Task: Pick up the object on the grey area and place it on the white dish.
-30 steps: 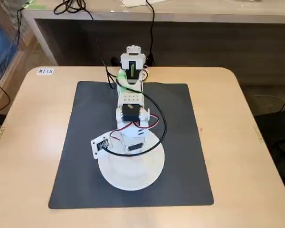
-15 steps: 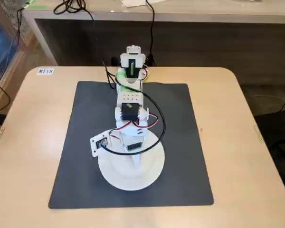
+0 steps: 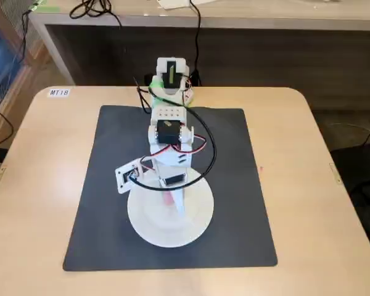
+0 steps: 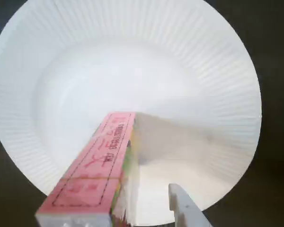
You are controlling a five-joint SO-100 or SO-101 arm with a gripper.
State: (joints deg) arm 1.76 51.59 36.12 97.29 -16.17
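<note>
While the pink box (image 4: 97, 165) is seen against the middle of the white dish (image 4: 213, 71) in the wrist view, whether the gripper (image 4: 146, 208) has hold of it is unclear, one white finger (image 4: 184, 210) showing just beside it. By the look of it, the carry is finished. On the fixed view, the arm (image 3: 168, 132) hides most of the box at the dish on the grey mat (image 3: 234, 203); whether the box touches the dish is unclear.

Bare ribbed white dish (image 4: 132, 61) all round the pink box (image 4: 97, 165), dark mat (image 3: 234, 203) beyond its rim.
</note>
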